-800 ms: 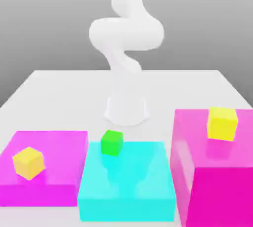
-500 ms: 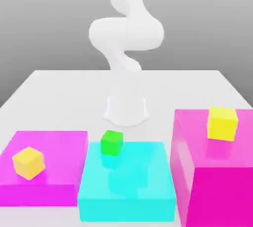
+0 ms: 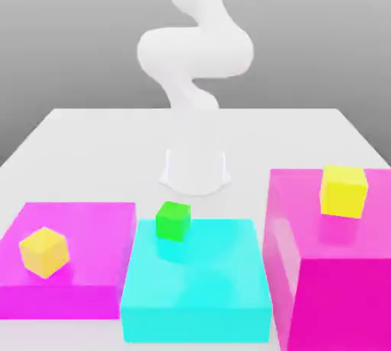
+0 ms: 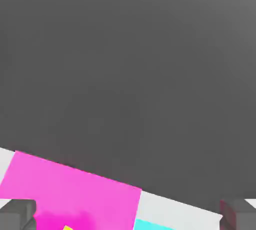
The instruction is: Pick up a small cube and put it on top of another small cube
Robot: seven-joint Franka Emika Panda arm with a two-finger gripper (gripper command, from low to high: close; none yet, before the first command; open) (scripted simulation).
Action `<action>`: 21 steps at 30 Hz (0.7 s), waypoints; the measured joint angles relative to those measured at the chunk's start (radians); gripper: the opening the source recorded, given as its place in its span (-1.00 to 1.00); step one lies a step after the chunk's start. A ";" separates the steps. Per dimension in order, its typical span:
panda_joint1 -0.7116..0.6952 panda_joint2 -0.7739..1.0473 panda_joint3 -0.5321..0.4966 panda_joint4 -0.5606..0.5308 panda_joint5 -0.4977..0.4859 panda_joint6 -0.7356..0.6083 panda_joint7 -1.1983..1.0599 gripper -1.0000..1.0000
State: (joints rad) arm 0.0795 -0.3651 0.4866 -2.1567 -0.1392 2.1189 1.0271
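The arm (image 3: 195, 52) has shifted only slightly over the last second, its upper link leaning a little further toward the exterior view's left; the cubes have not moved, so no pick has begun. The green cube (image 3: 172, 220) sits at the back edge of the cyan block (image 3: 198, 284); one yellow cube (image 3: 44, 251) rests on the low magenta block (image 3: 92, 223), another yellow cube (image 3: 344, 190) on the tall magenta block (image 3: 336, 281). The gripper (image 4: 130, 214) has its fingers (image 4: 17, 214) spread wide with nothing between them; it looks toward the tall magenta block, likely lining up for a descent.
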 joint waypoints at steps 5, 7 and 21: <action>0.063 0.109 0.090 -0.077 0.022 0.076 0.057 0.00; 0.084 0.153 0.126 -0.108 0.020 0.109 0.088 0.00; 0.267 0.474 0.241 -0.329 -0.209 0.337 0.463 0.00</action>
State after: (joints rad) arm 0.3462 0.1086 0.7272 -2.4854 -0.3484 2.4557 1.4901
